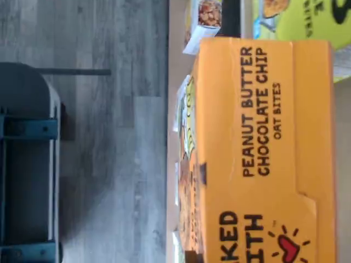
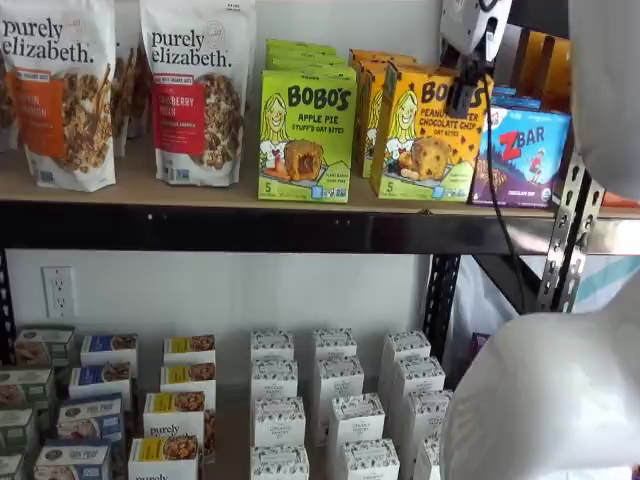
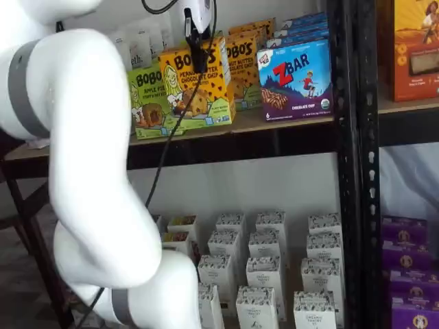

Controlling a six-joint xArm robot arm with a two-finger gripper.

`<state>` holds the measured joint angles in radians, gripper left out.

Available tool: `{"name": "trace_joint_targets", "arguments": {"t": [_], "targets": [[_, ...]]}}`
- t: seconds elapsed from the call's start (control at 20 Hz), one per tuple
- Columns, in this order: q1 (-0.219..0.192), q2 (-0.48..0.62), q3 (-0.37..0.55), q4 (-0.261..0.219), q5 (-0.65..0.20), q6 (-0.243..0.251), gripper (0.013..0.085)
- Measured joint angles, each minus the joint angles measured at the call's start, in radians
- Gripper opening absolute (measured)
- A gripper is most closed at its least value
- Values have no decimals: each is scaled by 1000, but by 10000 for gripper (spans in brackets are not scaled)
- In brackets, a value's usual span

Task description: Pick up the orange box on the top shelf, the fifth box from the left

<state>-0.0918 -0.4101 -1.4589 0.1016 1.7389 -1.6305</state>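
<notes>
The orange box (image 2: 420, 140) stands upright at the front of its row on the top shelf (image 2: 200, 205), between a lime-green box and a blue ZBar box. It also shows in a shelf view (image 3: 199, 89), leaning slightly. My gripper (image 2: 462, 90) hangs from above at the box's upper edge. One black finger (image 3: 197, 51) lies across the top of the box's front face and the other is hidden, and the gripper is closed on the box. The wrist view shows the box's top panel (image 1: 258, 137) close up, reading "Peanut Butter Chocolate Chip".
A lime-green Apple Pie box (image 2: 305, 135) stands left of the orange box and a ZBar box (image 2: 520, 150) right of it. More orange boxes (image 2: 370, 75) stand behind. Granola bags (image 2: 60, 90) fill the shelf's left. Small white boxes (image 2: 340, 400) sit below. A black upright (image 3: 350, 171) and my white arm (image 3: 89, 171) stand in front.
</notes>
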Motion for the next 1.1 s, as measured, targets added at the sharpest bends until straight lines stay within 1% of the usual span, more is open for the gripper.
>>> {"name": "trace_joint_targets", "arguments": {"t": [0.1,0.25,0.75,1.1], "targets": [[4,-35,24,-17,19,1,130],[2,-80,56,-29,49,-4,130],[-14,-214,154,-33,127,-18,130],[-31,-278,204,-32,170,-34,130]]}}
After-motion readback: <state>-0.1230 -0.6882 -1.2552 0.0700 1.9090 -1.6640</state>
